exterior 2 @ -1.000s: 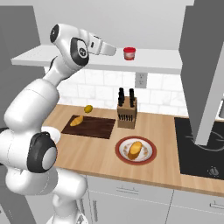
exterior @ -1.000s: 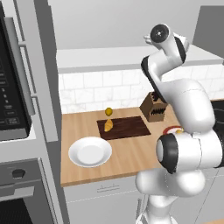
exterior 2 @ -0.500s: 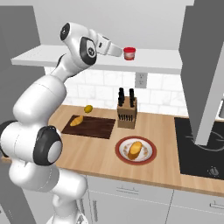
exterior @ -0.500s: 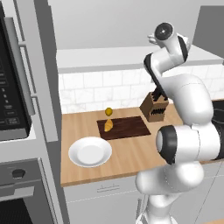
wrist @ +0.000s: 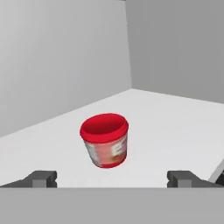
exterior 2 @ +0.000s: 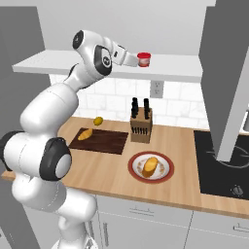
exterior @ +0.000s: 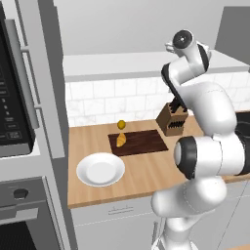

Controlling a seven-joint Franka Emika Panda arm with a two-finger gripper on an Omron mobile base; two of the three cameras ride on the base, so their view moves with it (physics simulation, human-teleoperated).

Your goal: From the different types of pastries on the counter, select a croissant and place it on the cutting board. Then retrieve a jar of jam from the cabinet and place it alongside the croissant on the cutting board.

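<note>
The red jar of jam [wrist: 105,140] stands upright on the cabinet's pale ledge [wrist: 175,122], a short way ahead of my gripper [wrist: 113,179] and between the lines of its two fingertips. The jaws are wide open with nothing in them. From the right base view, the gripper [exterior 2: 135,60] is level with the jar of jam [exterior 2: 143,59], just left of it above the cabinet ledge [exterior 2: 58,65]. Down on the counter [exterior 2: 107,170], the croissant [exterior 2: 85,134] lies on the left end of the dark cutting board [exterior 2: 104,141]. The left base view has the croissant [exterior: 120,140] and board [exterior: 141,142] too.
A yellow ball [exterior 2: 97,120] sits behind the board and a tan knife block [exterior 2: 141,124] stands to its right. A pastry lies on a reddish-brown plate [exterior 2: 151,167]. A white plate [exterior: 100,170] is near the counter's front. The cooktop [exterior 2: 219,160] and hood [exterior 2: 226,73] are at right.
The arm has stretched along the cabinet ledge, bringing the open gripper close to the jar of jam. The jar, croissant and board have not moved.
</note>
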